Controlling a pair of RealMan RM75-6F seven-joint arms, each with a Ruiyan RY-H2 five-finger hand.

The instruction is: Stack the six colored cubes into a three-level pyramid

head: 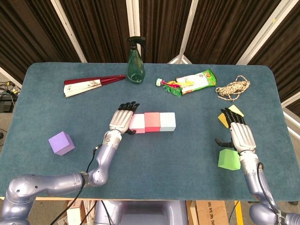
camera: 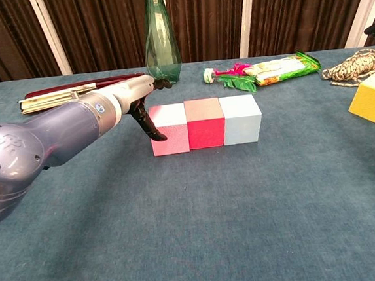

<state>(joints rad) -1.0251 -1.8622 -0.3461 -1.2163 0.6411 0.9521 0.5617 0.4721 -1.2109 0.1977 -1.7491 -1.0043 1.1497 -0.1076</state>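
Note:
A pink cube [head: 137, 123] [camera: 169, 130], a red cube [head: 152, 122] [camera: 205, 124] and a light blue cube [head: 167, 121] [camera: 241, 119] form a touching row mid-table. My left hand [head: 123, 119] [camera: 136, 102] lies flat with fingers extended, touching the pink cube's left side and holding nothing. A purple cube [head: 61, 143] sits far left. My right hand [head: 238, 131] hovers open between the yellow cube [head: 227, 117] [camera: 373, 98] beyond its fingertips and the green cube [head: 228, 159] by its wrist.
Along the far side are a folded fan [head: 89, 85], a green spray bottle [head: 136, 62] [camera: 160, 34], a snack packet [head: 194, 81] with a small toy [head: 169, 86], and a coil of rope [head: 233, 87]. The table's front edge [head: 154, 197] is near both forearms.

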